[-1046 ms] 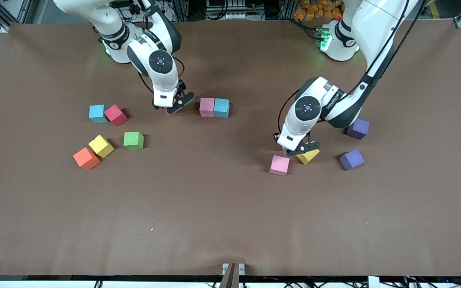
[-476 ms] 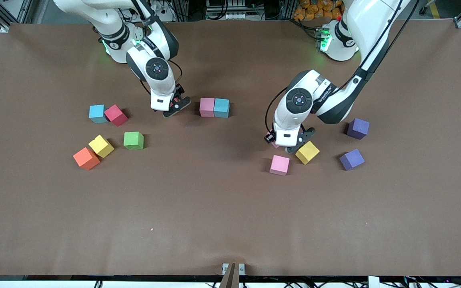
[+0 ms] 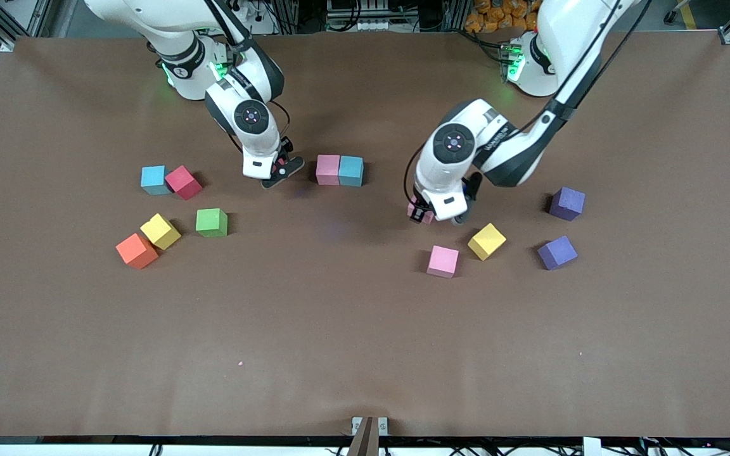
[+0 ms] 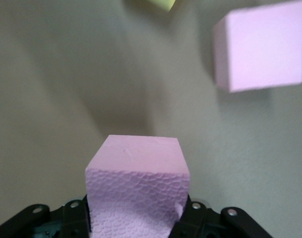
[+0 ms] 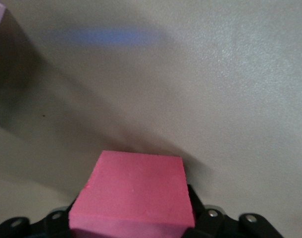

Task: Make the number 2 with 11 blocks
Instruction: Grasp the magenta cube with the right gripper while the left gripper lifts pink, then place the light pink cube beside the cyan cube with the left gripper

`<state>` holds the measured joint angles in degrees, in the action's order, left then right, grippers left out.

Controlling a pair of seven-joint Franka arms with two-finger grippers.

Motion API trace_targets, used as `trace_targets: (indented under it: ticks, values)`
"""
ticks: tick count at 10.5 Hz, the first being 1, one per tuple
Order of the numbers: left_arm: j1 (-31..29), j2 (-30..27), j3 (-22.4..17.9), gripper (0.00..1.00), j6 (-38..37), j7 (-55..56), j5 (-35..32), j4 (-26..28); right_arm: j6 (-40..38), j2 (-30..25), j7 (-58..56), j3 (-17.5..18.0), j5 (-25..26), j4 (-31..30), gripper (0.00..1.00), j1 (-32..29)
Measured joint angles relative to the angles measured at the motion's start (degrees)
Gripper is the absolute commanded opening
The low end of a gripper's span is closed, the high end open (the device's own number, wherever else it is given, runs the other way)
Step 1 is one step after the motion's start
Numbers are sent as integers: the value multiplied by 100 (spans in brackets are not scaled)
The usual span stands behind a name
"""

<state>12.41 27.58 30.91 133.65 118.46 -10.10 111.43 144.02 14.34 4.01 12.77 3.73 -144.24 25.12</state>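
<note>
Since the earlier frame the left end effector [image 3: 431, 217] has risen off the spot beside the yellow foam cube [image 3: 486, 241] and swung toward the table's [image 3: 365, 354] middle, carrying a pale pink foam cube [image 4: 137, 191] pinched between its fingers; the right end effector [image 3: 276, 172] has edged a little toward the started row. That row, a pink cube [image 3: 327, 170] touching a light blue cube [image 3: 351, 171], is all that exists of the number 2, so both cubes at the fingers are probably meant to join it. In the right wrist view a crimson cube [image 5: 133, 196] sits between the right fingers, which are still closing on it, low over the table just beside the pink end of the row. Loose blocks lie in two groups: light blue [image 3: 153, 180], crimson [image 3: 183, 182], green [image 3: 211, 222], yellow [image 3: 160, 231] and orange [image 3: 137, 251] toward the right arm's end; a pink cube [image 3: 443, 261] and two purple cubes [image 3: 566, 203] [image 3: 557, 253] toward the left arm's. Bare table nearer the front camera than the row leaves room for the digit to grow downward.
</note>
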Motion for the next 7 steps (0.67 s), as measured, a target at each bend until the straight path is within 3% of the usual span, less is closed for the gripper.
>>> trace_targets:
  ticks: [1,4,7]
  values:
    - [231,86,2,29,303,638,0,114,-106,-36,1,-3,0,30,30,-28]
    - [662,360,-4,29,886,2122,0,280,-499,-313,-108,-5,2,189,31,-235]
    - [927,445,-11,29,968,3142,-11,282,-721,-742,-1068,-17,3,461,31,-1042]
